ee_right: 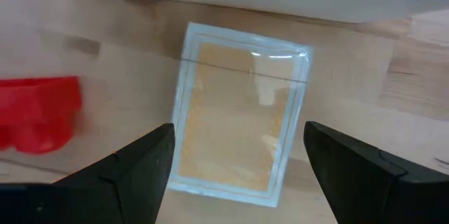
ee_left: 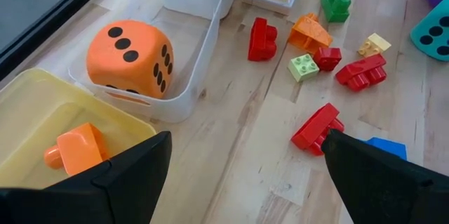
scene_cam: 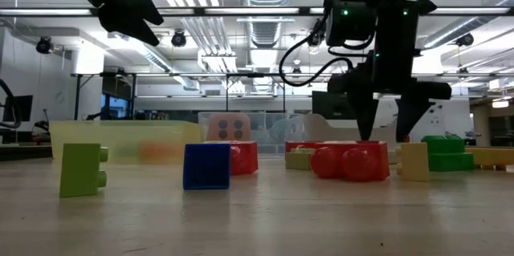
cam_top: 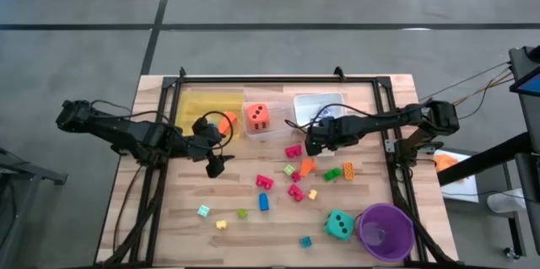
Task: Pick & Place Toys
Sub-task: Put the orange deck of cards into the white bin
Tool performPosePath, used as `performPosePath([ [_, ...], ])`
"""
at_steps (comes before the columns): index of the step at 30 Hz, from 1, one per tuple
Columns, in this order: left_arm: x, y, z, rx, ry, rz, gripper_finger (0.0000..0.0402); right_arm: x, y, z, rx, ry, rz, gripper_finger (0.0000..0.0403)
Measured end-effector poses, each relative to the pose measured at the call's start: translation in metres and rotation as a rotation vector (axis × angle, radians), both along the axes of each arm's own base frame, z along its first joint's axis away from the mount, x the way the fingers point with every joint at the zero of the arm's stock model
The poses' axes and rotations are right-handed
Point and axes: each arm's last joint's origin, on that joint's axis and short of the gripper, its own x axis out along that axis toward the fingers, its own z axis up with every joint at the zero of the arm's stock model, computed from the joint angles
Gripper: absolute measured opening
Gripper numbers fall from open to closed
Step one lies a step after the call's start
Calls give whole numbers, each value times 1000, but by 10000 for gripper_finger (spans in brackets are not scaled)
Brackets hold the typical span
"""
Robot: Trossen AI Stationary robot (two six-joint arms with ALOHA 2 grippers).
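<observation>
Several small plastic blocks in red, pink, orange, green, blue and yellow lie scattered on the table's middle. A teal die lies near the front. An orange die sits in the clear tray. An orange block lies in the yellow tray. A small clear flat card lies on the table beside the white tray. My right gripper is open above the card, one finger on either side of it. My left gripper is open and empty by the yellow tray's near right corner.
A purple round cup stands at the front right next to the teal die. The three trays line the far edge. A red block lies close to the card. Bare wood shows at the table's front left.
</observation>
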Motion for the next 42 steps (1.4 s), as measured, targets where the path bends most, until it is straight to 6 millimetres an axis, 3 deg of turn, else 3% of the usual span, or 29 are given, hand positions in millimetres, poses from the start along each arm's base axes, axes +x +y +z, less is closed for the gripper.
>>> performPosePath([
  [19,0,0,0,-1,-2,1,367,-2,-9,-15,-29,-78,-40,313],
  [42,0,0,0,-4,0,-1,367,16,-9,15,-15,-64,214,313],
])
